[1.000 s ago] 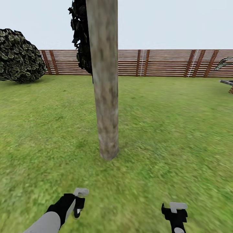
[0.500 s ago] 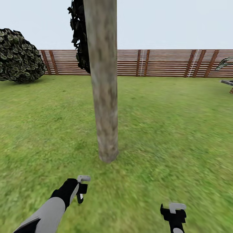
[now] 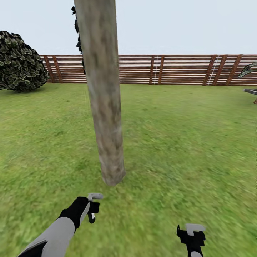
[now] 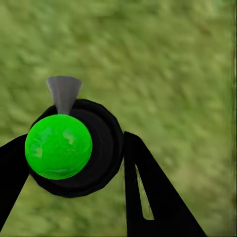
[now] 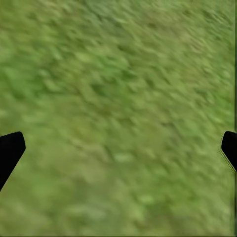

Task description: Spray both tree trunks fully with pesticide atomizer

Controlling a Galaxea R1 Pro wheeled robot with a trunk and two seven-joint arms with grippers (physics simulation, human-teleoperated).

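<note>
- The tree trunk (image 3: 103, 107) has slid left in frame since a moment ago — the camera moved, not the tree.
- The left gripper (image 3: 93, 207) stays clamped on the pesticide atomizer (image 4: 74, 148), lower left, just short of the trunk's base.
- The right gripper (image 3: 191, 232) hangs wide open, empty — spraying looks next.

tree trunk (image 3: 103, 107) upright | lawn (image 3: 185, 142) | fence (image 3: 178, 69) behind

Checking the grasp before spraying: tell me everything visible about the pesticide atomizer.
The pesticide atomizer is a small round black body with a glossy bright-green dome and a grey cone-shaped nozzle. It sits clamped between the left end effector's black fingers, above the grass, short of the tree trunk. From the head view it is too small to make out.
</note>
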